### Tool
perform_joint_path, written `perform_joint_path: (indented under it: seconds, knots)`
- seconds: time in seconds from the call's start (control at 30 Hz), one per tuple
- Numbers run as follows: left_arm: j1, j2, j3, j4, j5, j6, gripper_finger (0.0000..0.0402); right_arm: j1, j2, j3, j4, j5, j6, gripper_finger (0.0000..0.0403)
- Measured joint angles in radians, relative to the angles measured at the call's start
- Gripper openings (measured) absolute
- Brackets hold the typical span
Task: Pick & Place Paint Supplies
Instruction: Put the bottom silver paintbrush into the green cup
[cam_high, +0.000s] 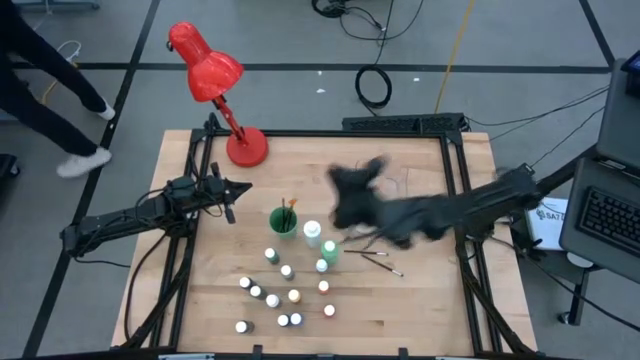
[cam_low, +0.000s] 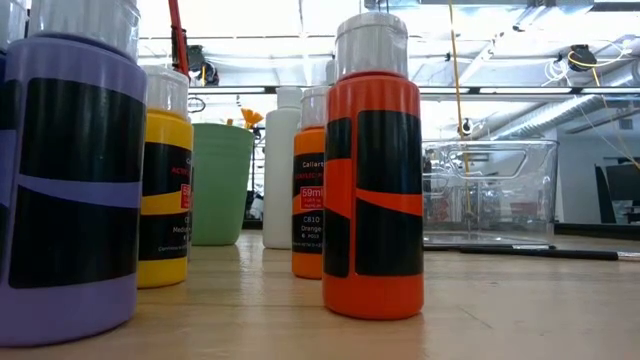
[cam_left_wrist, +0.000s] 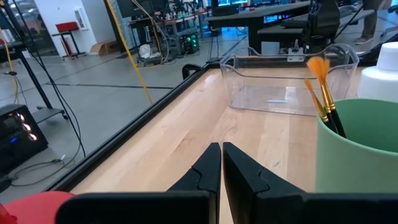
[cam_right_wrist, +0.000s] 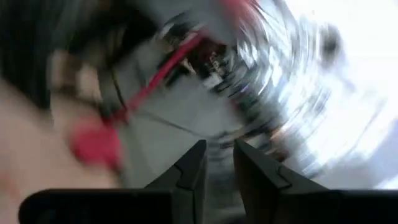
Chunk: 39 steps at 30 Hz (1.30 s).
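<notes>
Paint bottles, small and white-capped, stand scattered on the near part of the table, with taller bottles just beside the green cup, which holds orange-tipped paintbrushes. More brushes lie flat on the wood to the right of the bottles. The left end effector hangs over the table's left side, near the red lamp, fingers together and empty. The right end effector is blurred above the table's middle, to the right of the cup; its wrist view shows the fingers slightly apart with nothing between them. A clear tray sits to the right of the cup.
</notes>
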Motion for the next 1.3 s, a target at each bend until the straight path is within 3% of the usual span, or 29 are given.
perform_joint_path:
  seconds: [0.07, 0.1, 0.13, 0.2, 0.23, 0.3, 0.47, 0.67, 0.9, 1.0, 1.3]
  knots:
    - [0.0, 0.0, 0.0, 0.0, 0.0, -0.002, 0.0021, 0.015, -0.104, -0.037, -0.112, -0.015, 0.445, 0.0075]
    - [0.0, 0.0, 0.0, 0.0, 0.0, -0.006, 0.0021, 0.022, -0.155, -0.063, -0.2, -0.071, 0.617, 0.0075]
    - [0.0, 0.0, 0.0, 0.0, 0.0, -0.009, 0.0021, 0.025, -0.203, -0.1, -0.269, -0.164, 0.74, 0.0075]
    - [0.0, 0.0, 0.0, 0.0, 0.0, -0.016, 0.0021, 0.032, -0.282, -0.197, -0.319, -0.38, 0.834, 0.0075]
    - [0.0, 0.0, 0.0, -0.001, 0.0, -0.018, 0.0021, 0.043, -0.314, -0.267, -0.307, -0.464, 0.842, 0.0075]
    - [0.0, 0.0, 0.0, -0.001, 0.0, -0.018, 0.0021, 0.088, -0.359, -0.426, -0.191, -0.523, 0.843, 0.0075]
    - [0.0, 0.0, 0.0, -0.001, 0.001, -0.012, 0.0021, 0.173, -0.363, -0.752, 0.316, -0.528, 0.688, 0.0071]
    - [0.0, 0.002, 0.0, -0.002, 0.002, -0.017, 0.0021, 0.253, -0.355, -0.971, 0.546, -0.524, 0.627, 0.0056]
    - [0.0, 0.019, 0.0, -0.001, 0.002, -0.007, 0.0021, 0.309, -0.328, -1.168, 0.843, -0.513, 0.626, 0.0053]
    - [0.0, 0.03, 0.0, 0.0, 0.002, -0.007, 0.0021, 0.301, -0.321, -1.219, 0.997, -0.44, 0.591, 0.0051]
    - [0.0, 0.039, 0.0, 0.002, 0.002, -0.007, 0.0021, 0.277, -0.322, -1.248, 1.022, -0.416, 0.56, 0.0049]
